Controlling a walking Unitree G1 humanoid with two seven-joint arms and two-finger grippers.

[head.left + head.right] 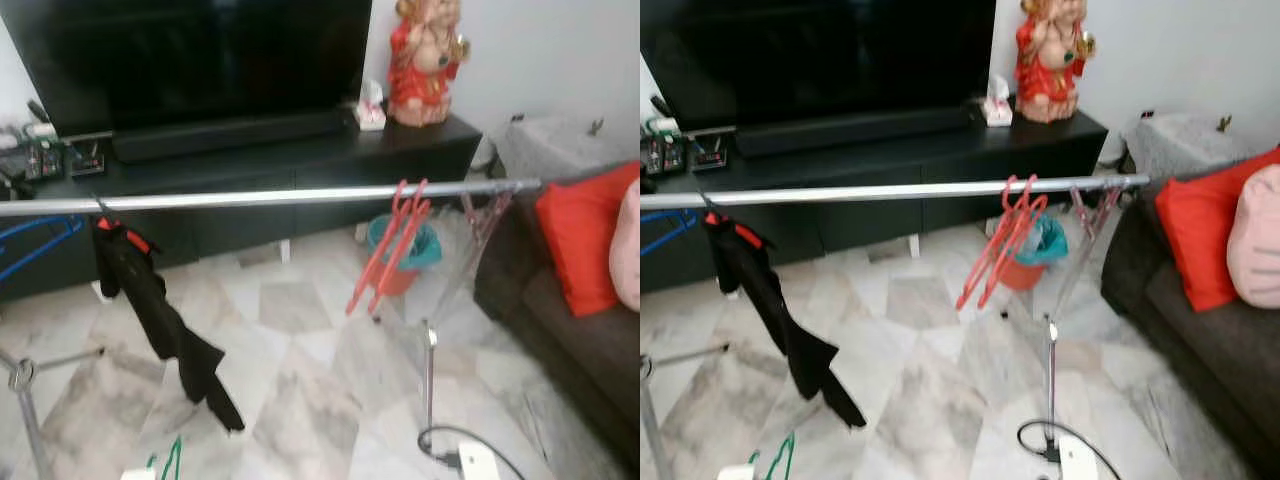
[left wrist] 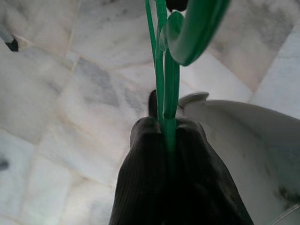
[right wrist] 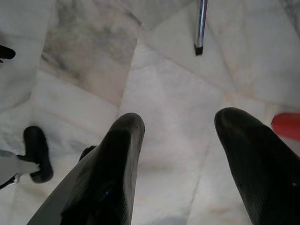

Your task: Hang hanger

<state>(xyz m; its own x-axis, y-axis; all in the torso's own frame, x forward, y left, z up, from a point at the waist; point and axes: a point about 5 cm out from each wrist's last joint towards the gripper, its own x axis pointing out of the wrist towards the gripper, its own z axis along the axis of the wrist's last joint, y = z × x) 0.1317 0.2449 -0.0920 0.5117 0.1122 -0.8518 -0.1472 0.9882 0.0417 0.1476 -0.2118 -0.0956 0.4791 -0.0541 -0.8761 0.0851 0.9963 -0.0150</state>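
We are looking at a silver rail (image 1: 250, 198) running across the room; a black garment (image 1: 160, 320) is hanging from it on our left, and red hangers (image 1: 392, 245) are dangling near its right end; the marble floor (image 1: 290, 380) is carrying the rail's upright post (image 1: 429, 375) and a teal-lined bucket (image 1: 405, 262).

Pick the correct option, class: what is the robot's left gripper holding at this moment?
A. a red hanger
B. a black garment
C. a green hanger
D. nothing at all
C: in the left wrist view the left gripper has its black fingers shut around the thin stem of a green hanger above the marble floor, while the red hangers hang on the silver rail.
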